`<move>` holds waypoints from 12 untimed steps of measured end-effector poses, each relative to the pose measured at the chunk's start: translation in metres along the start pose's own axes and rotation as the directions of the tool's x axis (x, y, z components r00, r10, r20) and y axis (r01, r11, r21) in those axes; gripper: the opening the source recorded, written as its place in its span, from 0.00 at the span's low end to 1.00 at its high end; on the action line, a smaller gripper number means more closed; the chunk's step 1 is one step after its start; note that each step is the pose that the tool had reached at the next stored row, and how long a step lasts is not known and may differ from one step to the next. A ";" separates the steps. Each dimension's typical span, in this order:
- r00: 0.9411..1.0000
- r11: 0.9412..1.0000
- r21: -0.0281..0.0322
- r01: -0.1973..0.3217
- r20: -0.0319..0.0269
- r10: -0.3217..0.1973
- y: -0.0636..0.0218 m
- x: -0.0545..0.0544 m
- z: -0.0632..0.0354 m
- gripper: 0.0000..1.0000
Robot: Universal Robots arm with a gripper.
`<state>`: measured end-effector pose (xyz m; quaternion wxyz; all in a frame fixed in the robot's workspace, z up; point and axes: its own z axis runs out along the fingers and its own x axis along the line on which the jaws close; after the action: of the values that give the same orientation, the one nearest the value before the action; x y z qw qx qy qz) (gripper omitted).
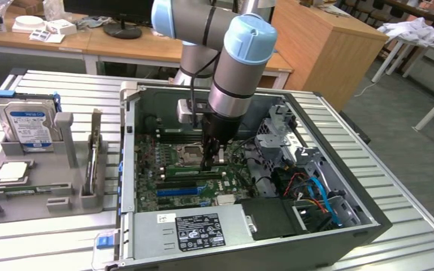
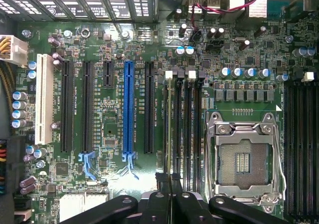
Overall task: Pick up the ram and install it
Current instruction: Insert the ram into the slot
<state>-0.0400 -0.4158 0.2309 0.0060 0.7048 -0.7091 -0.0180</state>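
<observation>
Pincer (image 1: 215, 162) sat low inside the open PC case (image 1: 368, 223), centre of the exterior frame, tip close over the motherboard (image 2: 112, 134). Jaws were pinched narrow, almost together. In the wrist view a thin dark edge showed between the fingers (image 2: 162, 184). I took it for the ram (image 2: 171, 180) seen edge-on and gripped by its flat faces, though the stick's full length could not be made out. It lined up with the bank of long memory slots (image 2: 182, 134) just beside the empty CPU socket (image 2: 242, 159). Whether it had entered a slot could not be told.

At the exterior view's left, a hard drive (image 1: 29, 121) stood upright in a grey tray (image 1: 21, 206) on the ribbed desk (image 1: 43, 243), well apart from the case.

Handling judgement:
- The ram is light, stiff and thin.
- It is fragile at the chips and the contact edge.
- The best hold is across the two faces near the middle of the upper long edge, with the contact edge left free.
- The faces are smooth, so a weak pinch could let it slip or twist.
- Any tilt along the slot would likely jam it or stress the board.
</observation>
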 end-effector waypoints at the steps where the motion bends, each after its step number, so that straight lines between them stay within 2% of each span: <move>1: 1.000 1.000 0.000 0.000 0.000 0.000 0.0000 0.000 0.0000 0.12; 12: 1.000 1.000 0.000 0.000 0.000 0.000 0.0000 -0.001 0.0008 0.12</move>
<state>-0.0400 -0.4151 0.2301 0.0059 0.7049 -0.7091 -0.0180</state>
